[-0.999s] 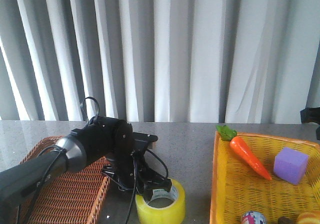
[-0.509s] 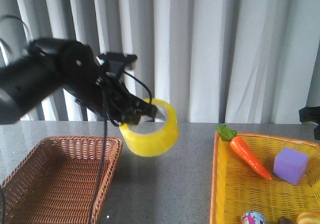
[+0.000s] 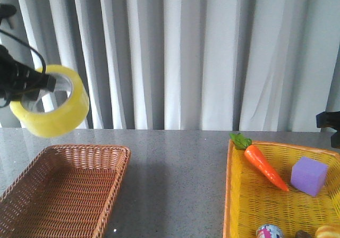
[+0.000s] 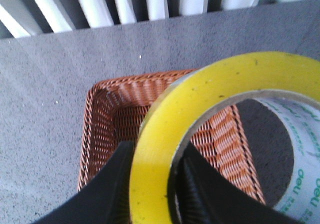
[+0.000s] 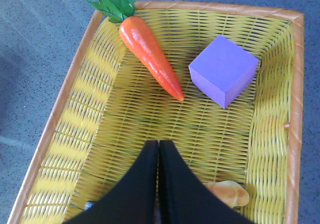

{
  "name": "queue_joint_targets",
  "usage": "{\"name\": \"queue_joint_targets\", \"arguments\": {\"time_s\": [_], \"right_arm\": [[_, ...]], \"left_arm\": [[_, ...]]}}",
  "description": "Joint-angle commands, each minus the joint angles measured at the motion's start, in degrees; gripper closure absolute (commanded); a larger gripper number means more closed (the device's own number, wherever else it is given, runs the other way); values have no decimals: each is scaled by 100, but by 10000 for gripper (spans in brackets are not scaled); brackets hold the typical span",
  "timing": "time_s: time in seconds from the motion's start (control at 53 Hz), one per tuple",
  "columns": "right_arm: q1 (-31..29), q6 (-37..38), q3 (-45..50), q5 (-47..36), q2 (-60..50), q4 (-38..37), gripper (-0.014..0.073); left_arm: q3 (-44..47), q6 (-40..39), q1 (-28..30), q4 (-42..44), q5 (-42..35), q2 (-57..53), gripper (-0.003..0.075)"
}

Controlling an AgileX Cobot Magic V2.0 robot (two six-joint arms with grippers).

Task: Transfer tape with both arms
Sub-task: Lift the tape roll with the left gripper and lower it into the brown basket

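The left pincer [image 4: 150, 184] is clamped on the wall of the wide roll of translucent yellow packing tape [image 3: 50, 108], one finger outside the band and one inside the white printed core. The roll hangs high in the air at the far left of the front view, above the brown woven wicker basket [image 3: 64, 195], which sits on the grey speckled worktop [image 3: 175, 158].

The right pincer [image 5: 158, 184] has its fingers pressed together and empty, over the yellow woven basket [image 5: 90, 119] holding an orange toy carrot [image 5: 152, 64] and a purple foam cube [image 5: 224, 70].

For a clean release, the left arm would probably do best to lower the roll into the brown basket below it, while the right pincer stays out of the way; the left should let go only once the roll is down in the basket.

In the front view the left arm is mostly cut off by the frame edge, and only a dark sliver of the right arm shows. Objects at the yellow basket's near end are cropped and hard to identify.
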Motion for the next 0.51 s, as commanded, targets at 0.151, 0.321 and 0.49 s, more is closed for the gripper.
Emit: {"name": "queue_joint_targets", "arguments": {"time_s": [0.151,0.321,0.49], "right_arm": [[-21,-61,-135,-278,-243,96,602],[-21,-61,-135,-280,-243,95,602],[-21,-66,-135,-267,-243,95,602]], "left_arm": [[519,-66,-2,-84,-1051,244,716],[519,-71,-2,-30,-912,831,713],[519,-297,62,375,-781,1291,709]]}}
